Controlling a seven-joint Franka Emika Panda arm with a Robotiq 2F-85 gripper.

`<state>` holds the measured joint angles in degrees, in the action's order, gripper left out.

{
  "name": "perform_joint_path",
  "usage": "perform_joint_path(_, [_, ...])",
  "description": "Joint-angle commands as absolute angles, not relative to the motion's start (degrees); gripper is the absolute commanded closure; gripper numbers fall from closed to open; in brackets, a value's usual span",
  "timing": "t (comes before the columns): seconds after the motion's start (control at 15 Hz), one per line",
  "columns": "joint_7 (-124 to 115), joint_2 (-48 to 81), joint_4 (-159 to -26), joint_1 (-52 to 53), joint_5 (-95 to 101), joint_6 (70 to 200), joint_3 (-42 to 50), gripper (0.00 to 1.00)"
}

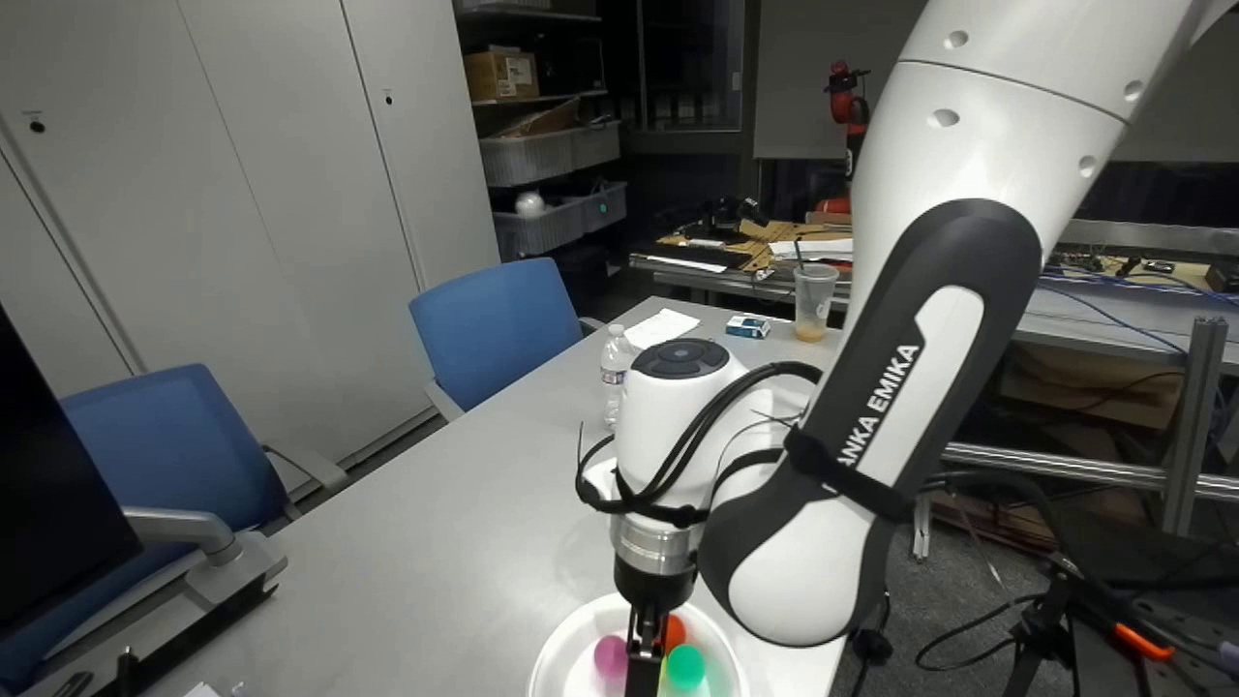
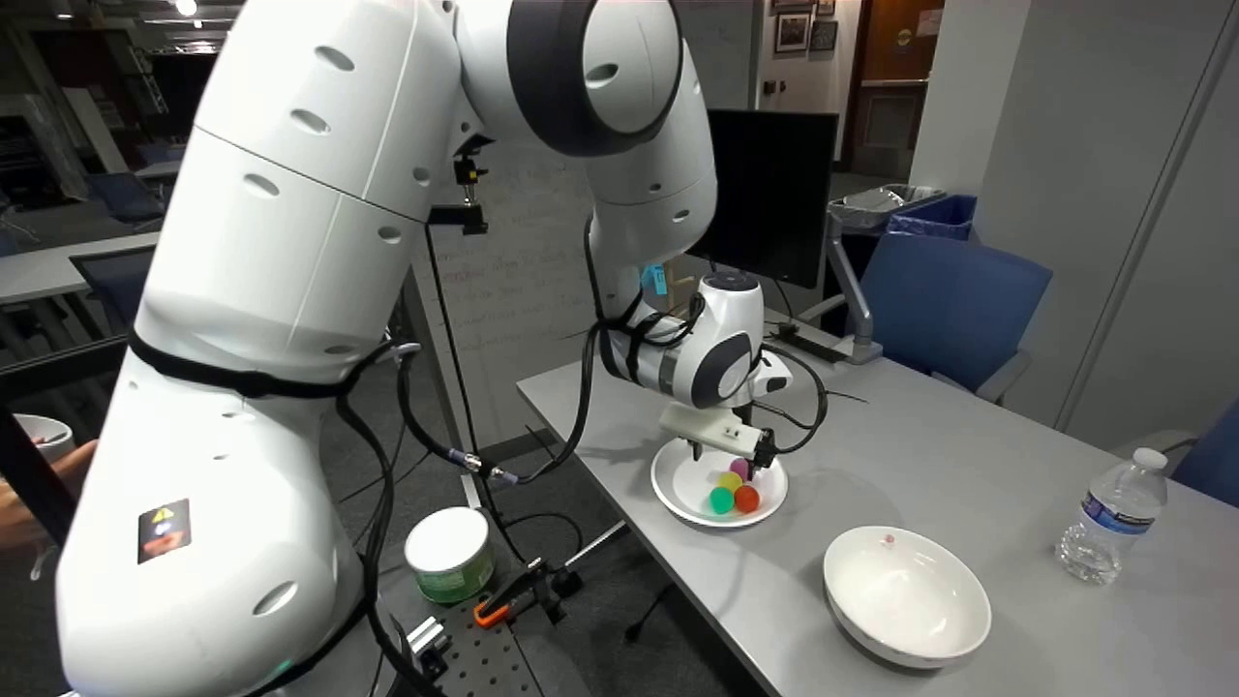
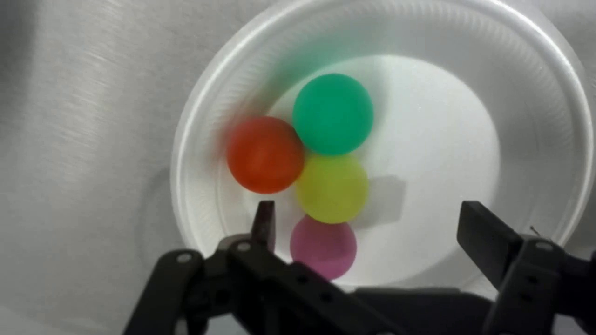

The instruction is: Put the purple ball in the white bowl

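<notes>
The purple ball (image 3: 323, 246) lies in the flat white plate (image 3: 442, 139), touching the yellow ball. It also shows in both exterior views (image 1: 611, 656) (image 2: 740, 469). My gripper (image 3: 368, 207) is open and empty over the plate. In the wrist view the purple ball lies between the two fingers, nearer the left finger, its lower part covered by that finger's linkage. The gripper's height above the ball is hard to judge. The white bowl (image 2: 910, 605) stands on the table, apart from the plate, in an exterior view (image 2: 857, 620); it is not visible in the wrist view.
A yellow ball (image 3: 332, 188), a red-orange ball (image 3: 265, 154) and a green ball (image 3: 333, 114) lie clustered in the plate with the purple one. A water bottle (image 2: 1113, 523) stands beyond the bowl. A monitor (image 2: 770, 194) and blue chairs (image 2: 949, 310) stand along the table's edge.
</notes>
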<state>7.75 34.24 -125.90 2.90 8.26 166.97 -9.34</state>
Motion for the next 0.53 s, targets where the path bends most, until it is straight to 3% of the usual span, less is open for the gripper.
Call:
perform_joint_path(0.0, [8.2,37.1,-123.6,4.7,8.8,169.1,-7.0,0.00])
perform_joint_path(0.47, [8.2,39.6,-120.3,5.2,9.0,170.5,-5.7,0.00])
